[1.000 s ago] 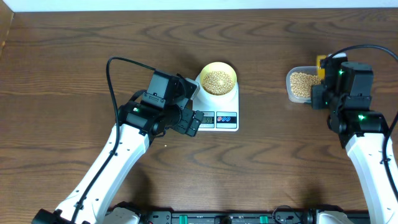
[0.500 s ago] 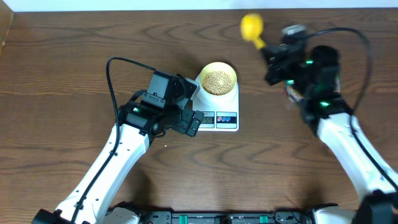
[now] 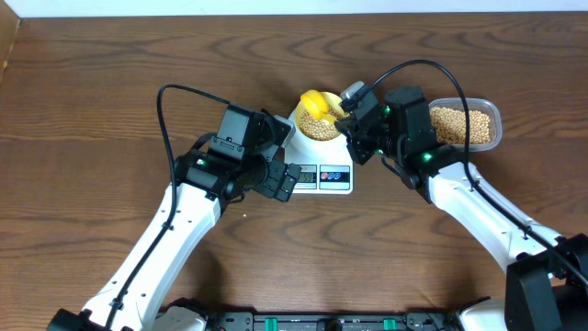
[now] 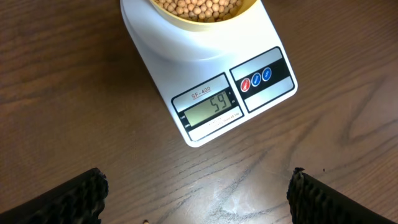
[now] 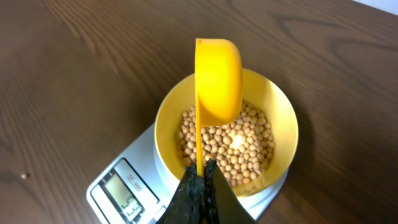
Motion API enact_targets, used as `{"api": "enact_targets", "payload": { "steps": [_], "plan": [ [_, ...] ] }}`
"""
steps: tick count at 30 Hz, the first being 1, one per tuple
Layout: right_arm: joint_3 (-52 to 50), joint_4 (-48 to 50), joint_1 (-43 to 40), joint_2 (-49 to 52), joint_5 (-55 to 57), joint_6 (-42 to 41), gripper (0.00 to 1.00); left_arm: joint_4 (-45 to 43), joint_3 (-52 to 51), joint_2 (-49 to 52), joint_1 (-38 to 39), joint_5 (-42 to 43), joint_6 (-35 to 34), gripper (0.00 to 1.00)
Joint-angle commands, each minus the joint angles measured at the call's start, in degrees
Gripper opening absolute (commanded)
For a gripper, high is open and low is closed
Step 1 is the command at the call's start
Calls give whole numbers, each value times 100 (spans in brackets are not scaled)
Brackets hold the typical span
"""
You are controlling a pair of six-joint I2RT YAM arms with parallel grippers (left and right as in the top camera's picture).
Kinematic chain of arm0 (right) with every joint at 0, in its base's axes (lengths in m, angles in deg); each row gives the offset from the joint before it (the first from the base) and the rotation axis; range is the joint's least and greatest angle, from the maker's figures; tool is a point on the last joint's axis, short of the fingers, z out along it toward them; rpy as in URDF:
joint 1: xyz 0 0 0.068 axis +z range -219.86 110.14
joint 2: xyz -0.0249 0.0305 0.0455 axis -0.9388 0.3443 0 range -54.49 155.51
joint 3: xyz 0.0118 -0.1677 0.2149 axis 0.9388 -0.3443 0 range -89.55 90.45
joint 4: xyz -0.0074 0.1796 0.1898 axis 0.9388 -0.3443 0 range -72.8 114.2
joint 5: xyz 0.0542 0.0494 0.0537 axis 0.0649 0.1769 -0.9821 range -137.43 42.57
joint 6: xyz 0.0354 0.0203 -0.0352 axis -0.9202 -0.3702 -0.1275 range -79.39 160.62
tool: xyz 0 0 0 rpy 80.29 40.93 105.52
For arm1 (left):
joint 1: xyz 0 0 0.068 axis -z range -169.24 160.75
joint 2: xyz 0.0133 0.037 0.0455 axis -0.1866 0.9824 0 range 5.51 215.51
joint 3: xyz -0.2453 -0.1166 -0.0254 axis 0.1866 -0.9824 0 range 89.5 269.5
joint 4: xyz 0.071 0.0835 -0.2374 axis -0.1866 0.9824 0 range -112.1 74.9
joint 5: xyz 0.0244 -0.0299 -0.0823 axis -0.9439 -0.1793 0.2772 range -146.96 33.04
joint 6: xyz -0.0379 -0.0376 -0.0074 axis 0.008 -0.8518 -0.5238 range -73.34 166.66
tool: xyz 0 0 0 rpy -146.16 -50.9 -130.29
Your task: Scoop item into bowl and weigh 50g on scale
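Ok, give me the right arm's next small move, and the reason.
Probably dip the scoop into the bowl and take a few beans back out. The scale display appears to read 59, above the 50 wanted, and the right gripper holds the scoop just over the beans.

The space over the bowl (image 5: 283,124) is taken up by the scoop (image 5: 217,81), clamped by its handle in the closed right gripper (image 5: 200,179). The 3 o'clock side of the scale (image 4: 161,56) is barred by the right arm (image 3: 478,207), with the tub (image 3: 487,115) beyond it. From 8 to 9 o'clock the left gripper (image 4: 202,196), fingers spread wide, stands just beside the scale, its cable (image 3: 162,119) looped at 10 o'clock. Bare table (image 3: 110,74) is seen at 12 o'clock and at 6 o'clock, between the arms
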Motion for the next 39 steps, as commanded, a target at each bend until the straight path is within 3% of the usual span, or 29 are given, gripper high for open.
{"api": "enact_targets", "payload": {
  "steps": [1,14,29,39],
  "plan": [
    [15,37,42,92,190,400,1,-2,-50,17,17,-17,-46,95],
    [15,7,101,431,483,710,1,-2,-50,17,17,-17,-46,95],
    [15,-546,101,468,-35,699,1,-2,-50,17,17,-17,-46,95],
    [15,-299,87,468,-439,-162,1,-2,-50,17,17,-17,-46,95]
  ]
}}
